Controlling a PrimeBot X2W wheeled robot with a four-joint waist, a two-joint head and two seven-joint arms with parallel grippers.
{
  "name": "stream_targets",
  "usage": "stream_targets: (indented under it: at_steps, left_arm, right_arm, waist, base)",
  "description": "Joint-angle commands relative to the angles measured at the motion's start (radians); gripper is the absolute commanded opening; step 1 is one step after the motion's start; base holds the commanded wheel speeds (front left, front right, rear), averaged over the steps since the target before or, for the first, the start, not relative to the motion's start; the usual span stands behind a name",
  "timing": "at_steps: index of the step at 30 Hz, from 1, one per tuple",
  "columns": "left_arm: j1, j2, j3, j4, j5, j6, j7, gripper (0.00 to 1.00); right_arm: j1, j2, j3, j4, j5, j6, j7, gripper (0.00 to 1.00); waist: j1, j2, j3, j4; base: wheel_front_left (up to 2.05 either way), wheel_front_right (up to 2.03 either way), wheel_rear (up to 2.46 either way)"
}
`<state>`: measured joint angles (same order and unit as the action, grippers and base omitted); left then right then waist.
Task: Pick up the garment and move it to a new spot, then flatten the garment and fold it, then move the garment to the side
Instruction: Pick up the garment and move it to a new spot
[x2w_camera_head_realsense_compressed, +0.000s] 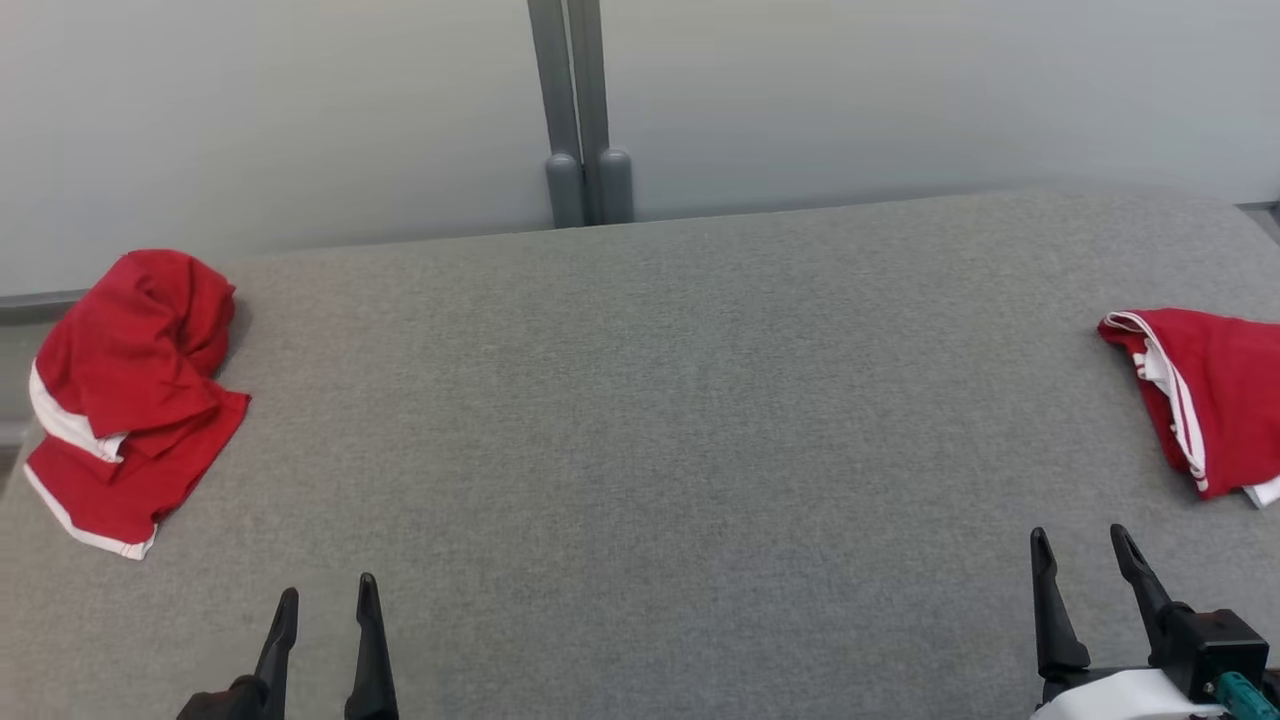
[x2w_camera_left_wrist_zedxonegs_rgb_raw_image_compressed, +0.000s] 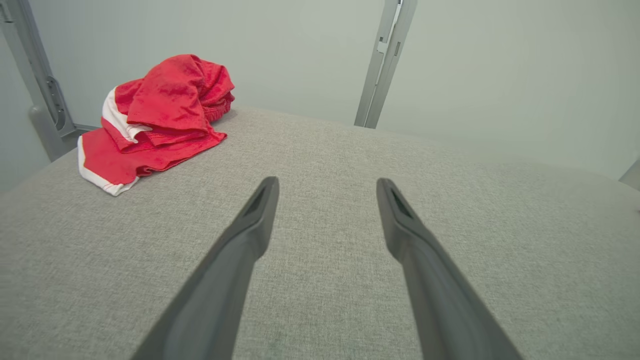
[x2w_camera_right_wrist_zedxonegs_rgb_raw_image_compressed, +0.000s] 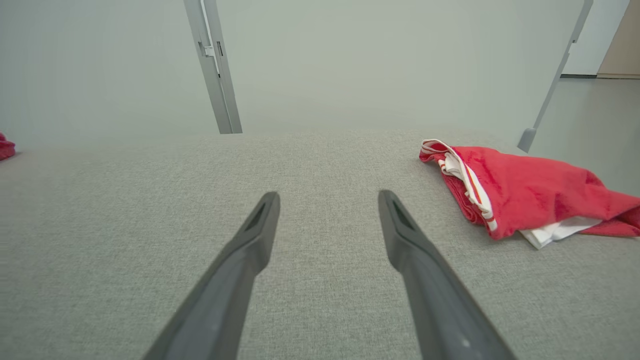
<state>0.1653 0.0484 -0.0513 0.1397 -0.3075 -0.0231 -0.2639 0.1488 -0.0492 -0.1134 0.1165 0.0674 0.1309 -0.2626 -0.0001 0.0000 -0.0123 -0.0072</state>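
Grey woven fabric covers a wide surface (x2w_camera_head_realsense_compressed: 640, 400) beneath pale grey-green wall panels (x2w_camera_head_realsense_compressed: 300, 100). A grey metal post (x2w_camera_head_realsense_compressed: 578, 100) runs up the seam between them. At the right end a second post (x2w_camera_right_wrist_zedxonegs_rgb_raw_image_compressed: 552, 80) slants over grey floor (x2w_camera_right_wrist_zedxonegs_rgb_raw_image_compressed: 590, 110), near a beige panel (x2w_camera_right_wrist_zedxonegs_rgb_raw_image_compressed: 622, 40). Light is soft and even.

Head cam looked fwd & down from high over the grey surface (x2w_camera_head_realsense_compressed: 640, 420), while both wrist cams sat low & close along their fingers (x2w_camera_left_wrist_zedxonegs_rgb_raw_image_compressed: 235, 260) toward the back wall (x2w_camera_head_realsense_compressed: 300, 100), L sharing the crumpled garment (x2w_camera_left_wrist_zedxonegs_rgb_raw_image_compressed: 160, 120) w/ head, R the striped garment (x2w_camera_right_wrist_zedxonegs_rgb_raw_image_compressed: 525, 195).
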Motion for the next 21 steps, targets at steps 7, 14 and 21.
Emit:
stream_targets:
  at_steps: [7,14,21]
  left_arm:
    - [0.017,0.004,0.014,-0.001,-0.023,0.016,0.000,1.00]
    - [0.028,0.004,0.036,-0.022,-0.037,0.019,0.000,1.00]
    - [-0.090,0.003,0.020,-0.019,-0.127,-0.008,0.000,1.00]
  right_arm:
    - [-0.025,-0.003,0.098,0.010,0.014,0.000,-0.003,1.00]
    - [-0.039,-0.015,0.134,0.017,0.004,0.000,-0.003,1.00]
    - [-0.072,-0.029,0.125,0.008,0.013,0.000,-0.003,1.00]
  waist:
    - [0.0001,0.0000,0.001,0.251]
    - [0.0001,0.0000,0.017,0.327]
    - [0.0001,0.0000,0.117,0.322]
  base:
    - [0.00,0.00,0.00]
    - [0.00,0.00,0.00]
    - [0.00,0.00,0.00]
